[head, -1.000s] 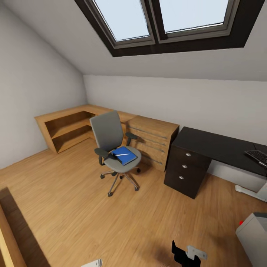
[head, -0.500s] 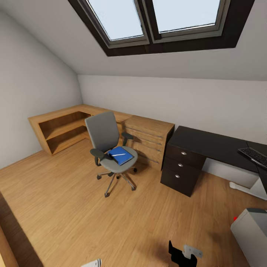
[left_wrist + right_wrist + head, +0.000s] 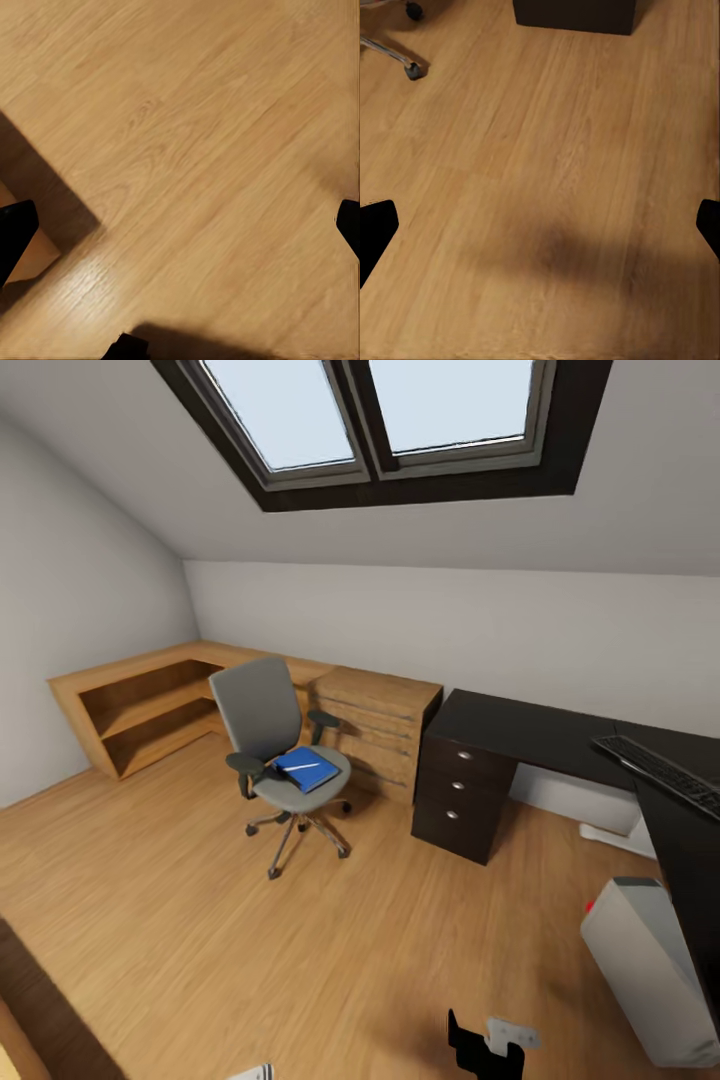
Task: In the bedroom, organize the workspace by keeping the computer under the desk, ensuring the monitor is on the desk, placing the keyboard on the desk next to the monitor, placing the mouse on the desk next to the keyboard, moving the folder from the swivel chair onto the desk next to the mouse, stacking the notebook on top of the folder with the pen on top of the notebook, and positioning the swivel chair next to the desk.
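Both hands hang spread apart and empty over the wood floor [image 3: 195, 150] as the head view swings right, revealing more of the table [image 3: 530, 730] and its keyboard [image 3: 660, 765], while the swivel chair [image 3: 275, 750] carries the pen [image 3: 305, 765], suggesting an approach underway.

Bright skylight [image 3: 380, 415] daylight, sharp render, soft shadows.
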### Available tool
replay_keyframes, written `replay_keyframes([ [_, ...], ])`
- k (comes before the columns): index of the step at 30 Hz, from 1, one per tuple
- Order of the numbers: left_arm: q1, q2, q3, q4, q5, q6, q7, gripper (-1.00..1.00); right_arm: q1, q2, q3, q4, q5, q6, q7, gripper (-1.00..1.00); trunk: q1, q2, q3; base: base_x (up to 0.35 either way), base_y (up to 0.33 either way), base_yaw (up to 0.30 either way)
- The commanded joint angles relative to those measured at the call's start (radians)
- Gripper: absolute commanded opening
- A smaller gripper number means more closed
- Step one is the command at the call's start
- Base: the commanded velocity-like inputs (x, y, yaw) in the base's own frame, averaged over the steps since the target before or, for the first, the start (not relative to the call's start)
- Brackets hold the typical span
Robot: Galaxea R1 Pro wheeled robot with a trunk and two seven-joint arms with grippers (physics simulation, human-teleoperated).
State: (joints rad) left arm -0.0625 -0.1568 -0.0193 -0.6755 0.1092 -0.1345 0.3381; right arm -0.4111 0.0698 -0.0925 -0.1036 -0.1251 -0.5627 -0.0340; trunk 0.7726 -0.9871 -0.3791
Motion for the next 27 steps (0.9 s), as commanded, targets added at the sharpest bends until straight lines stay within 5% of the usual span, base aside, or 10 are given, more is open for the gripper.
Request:
replay_keyframes([
  [1, 0.0, 0.0, -0.002, 0.0, 0.01, -0.005, 0.002, 1.0, -0.001, 0.001, -0.007, 0.001, 0.001, -0.003, 0.002, 1.0, -0.001, -0.001, -0.001, -0.338, 0.0, -0.27],
  [27, 0.0, 0.0, -0.002, 0.001, 0.01, -0.005, 0.002, 1.0, -0.001, 0.002, -0.006, 0.001, 0.005, -0.003, 0.005, 1.0, -0.001, -0.001, -0.001, -0.338, 0.0, -0.295],
])
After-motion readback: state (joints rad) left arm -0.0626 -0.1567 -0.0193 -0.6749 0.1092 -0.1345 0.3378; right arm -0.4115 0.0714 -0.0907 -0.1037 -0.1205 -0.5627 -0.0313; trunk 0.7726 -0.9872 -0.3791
